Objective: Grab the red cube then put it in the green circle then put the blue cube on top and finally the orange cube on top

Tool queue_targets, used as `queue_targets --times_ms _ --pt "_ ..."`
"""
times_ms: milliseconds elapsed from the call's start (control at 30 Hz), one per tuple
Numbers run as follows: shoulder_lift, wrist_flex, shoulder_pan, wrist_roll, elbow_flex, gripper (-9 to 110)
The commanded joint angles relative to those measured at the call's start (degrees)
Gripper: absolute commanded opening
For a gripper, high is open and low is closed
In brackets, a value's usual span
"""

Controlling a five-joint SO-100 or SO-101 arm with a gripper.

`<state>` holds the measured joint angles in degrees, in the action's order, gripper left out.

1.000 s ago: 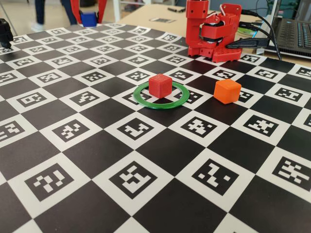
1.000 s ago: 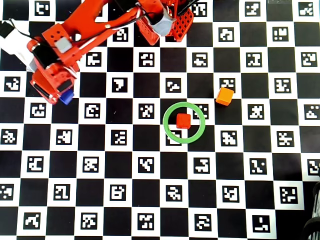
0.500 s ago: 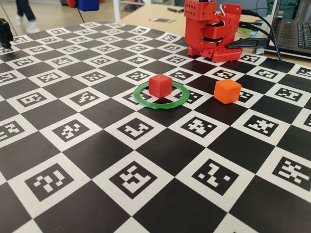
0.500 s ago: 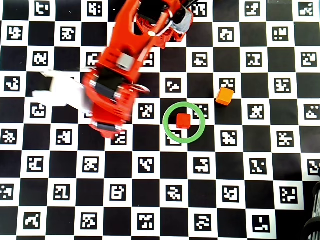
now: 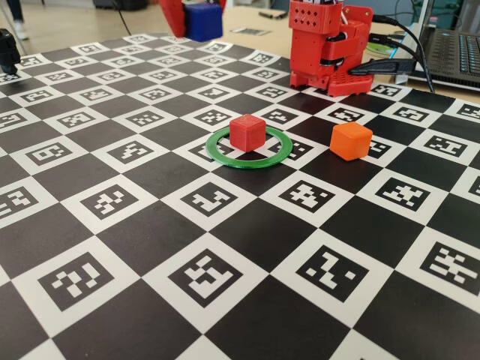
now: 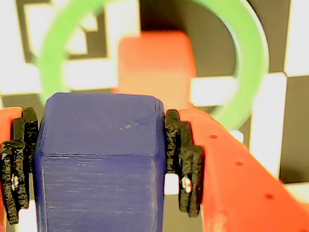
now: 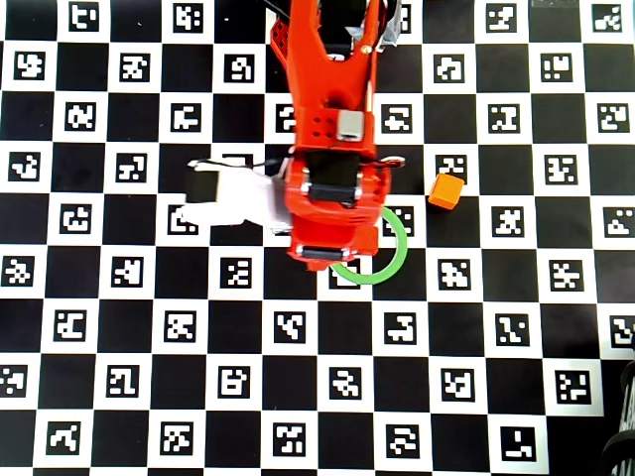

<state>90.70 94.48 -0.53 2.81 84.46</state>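
Observation:
The red cube (image 5: 247, 131) sits inside the green circle (image 5: 249, 160) on the checkered mat. High above and behind it in the fixed view, the blue cube (image 5: 202, 21) hangs in the air, with my gripper (image 5: 201, 19) shut on it. In the wrist view the blue cube (image 6: 99, 164) fills the gap between the black pads (image 6: 186, 164), and the red cube (image 6: 154, 60) and green circle (image 6: 251, 63) lie below. The orange cube (image 5: 351, 140) rests on the mat to the right of the ring. From overhead, my arm (image 7: 332, 188) hides the red cube; part of the green circle (image 7: 404, 246) and the orange cube (image 7: 445, 190) show.
The arm's red base (image 5: 330, 49) stands at the back of the mat. A laptop (image 5: 457, 52) and cables lie at the back right. A black object (image 5: 7, 49) sits at the left edge.
The arm has swung from the mat's left side to over the green circle, carrying the blue cube. The red and orange cubes have not moved.

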Motion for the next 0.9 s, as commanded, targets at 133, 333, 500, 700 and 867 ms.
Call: queue_targets --times_ms 133,333,500,700,867 --pt "8.0 -8.4 7.2 5.0 9.2 11" --pt "9.3 -14.7 8.2 6.3 15.3 11" --pt "10.1 -19.6 7.3 6.9 20.4 11" --pt "10.3 -24.0 6.7 6.9 24.3 11" --pt "10.4 -25.1 6.6 6.9 25.5 11"
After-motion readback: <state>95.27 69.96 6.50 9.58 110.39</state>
